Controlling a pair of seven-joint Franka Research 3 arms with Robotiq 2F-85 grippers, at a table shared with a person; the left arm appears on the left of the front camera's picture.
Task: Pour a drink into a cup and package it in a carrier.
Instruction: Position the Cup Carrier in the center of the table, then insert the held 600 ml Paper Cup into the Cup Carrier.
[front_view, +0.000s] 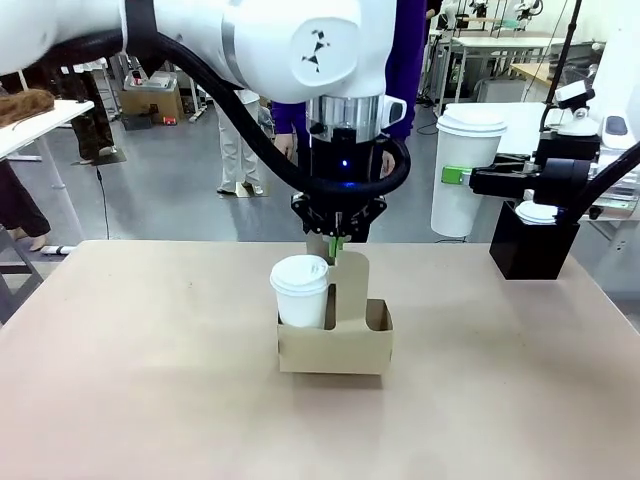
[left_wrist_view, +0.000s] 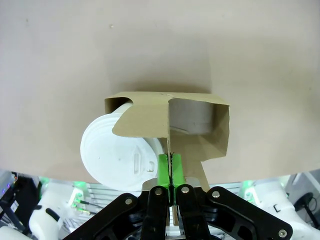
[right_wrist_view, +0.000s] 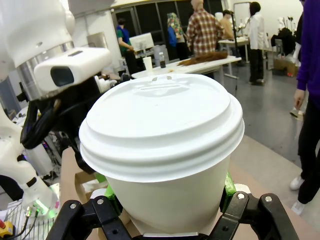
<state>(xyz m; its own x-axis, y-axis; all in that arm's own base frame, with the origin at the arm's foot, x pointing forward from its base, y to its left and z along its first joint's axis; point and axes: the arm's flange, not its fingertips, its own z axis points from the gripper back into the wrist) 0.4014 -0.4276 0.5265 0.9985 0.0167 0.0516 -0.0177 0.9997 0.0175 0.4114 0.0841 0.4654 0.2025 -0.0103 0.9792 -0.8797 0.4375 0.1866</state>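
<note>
The brown cardboard carrier (front_view: 335, 345) hangs just above mid-table with a short white lidded cup (front_view: 300, 288) in its left slot; the right slot is empty. My left gripper (front_view: 338, 243) is shut on the top of the carrier's raised handle panel (left_wrist_view: 167, 125), its green pads (left_wrist_view: 163, 170) pinching the card. Off the table's right side, my right gripper (front_view: 468, 178) holds the tall white cup (front_view: 465, 170), now lidded, up in the air. In the right wrist view the tall cup (right_wrist_view: 165, 145) sits between the green pads (right_wrist_view: 227, 186). The press pot with the drink is out of view.
A black box (front_view: 530, 250) with a white lid-like piece on top stands at the table's far right. A person in purple (front_view: 408, 60) stands behind the left arm at the far side. Bare tan tabletop (front_view: 140, 380) lies around the carrier.
</note>
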